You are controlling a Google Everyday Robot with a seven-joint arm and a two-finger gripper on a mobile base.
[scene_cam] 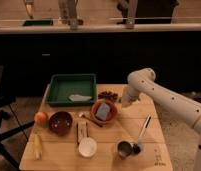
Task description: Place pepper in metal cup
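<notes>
The metal cup (125, 148) stands upright near the table's front edge, small and shiny with a dark inside. I cannot make out the green pepper anywhere; it is hidden or too small to tell. My gripper (125, 103) is at the end of the white arm (159, 92). It hangs low over the table, just right of the orange bowl (104, 111), and far behind the metal cup.
Behind the bowls sits a green tray (71, 82) holding a white scrap. Also on the table are a dark maroon bowl (60, 122), an orange fruit (41, 118), a corn cob (38, 146), a white cup (87, 147) and a long-handled spoon (142, 134) beside the metal cup.
</notes>
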